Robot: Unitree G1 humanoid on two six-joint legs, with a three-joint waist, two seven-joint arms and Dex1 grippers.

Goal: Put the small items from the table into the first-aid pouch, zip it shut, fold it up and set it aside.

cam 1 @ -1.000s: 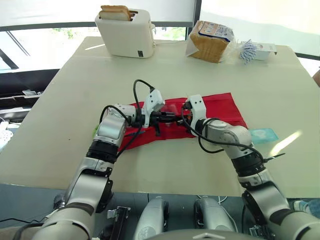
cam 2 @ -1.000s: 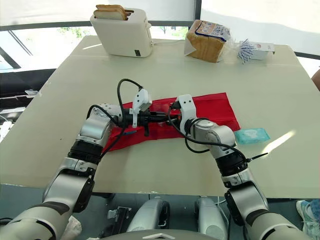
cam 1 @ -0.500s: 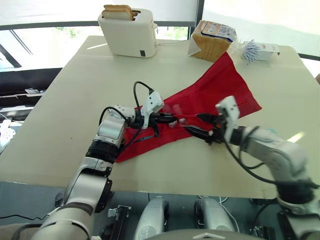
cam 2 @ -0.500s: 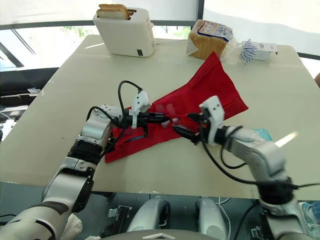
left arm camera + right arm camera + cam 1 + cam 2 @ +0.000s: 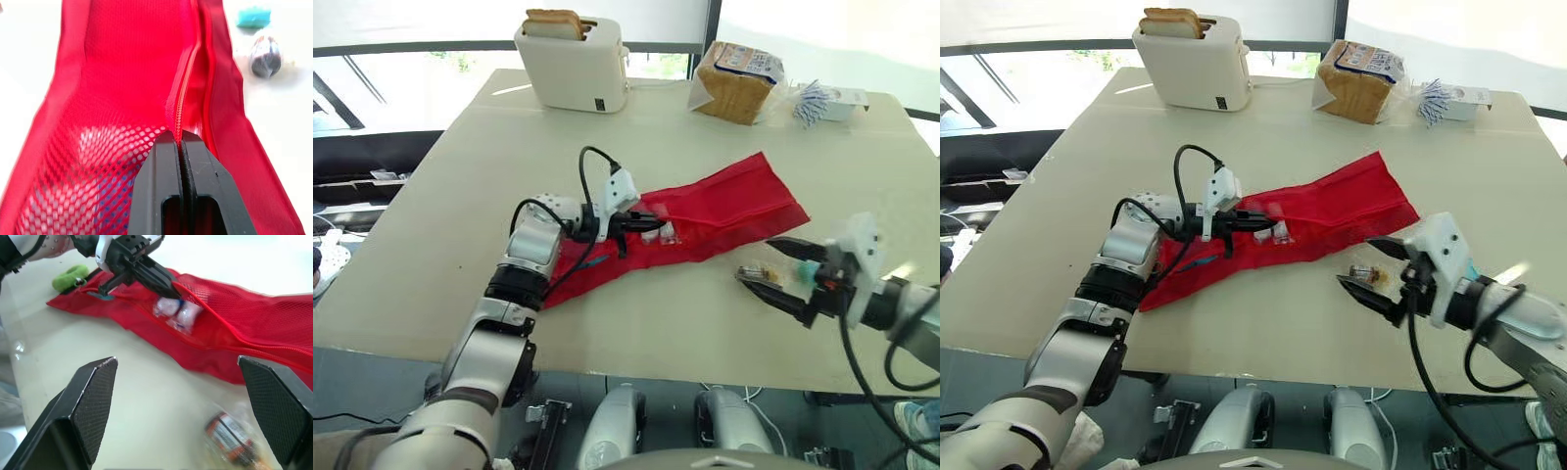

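Holding the red pouch (image 5: 724, 211) mid-table by its zip edge, left claw (image 5: 179, 141) clenched on the fabric, probably to keep the mouth steady for loading. Hovering with the right claw (image 5: 756, 260) spread wide and empty over a small wrapped packet (image 5: 227, 435) on the table (image 5: 460, 176), just in front of the pouch, seemingly lined up for a pick. Inside the mesh pocket, a couple of white packets (image 5: 176, 313); outside, a teal packet (image 5: 252, 17).

The small item (image 5: 228, 434) beside the pouch (image 5: 254, 328) is blurred — label unreadable; green thing (image 5: 70, 276) partly behind pouch.
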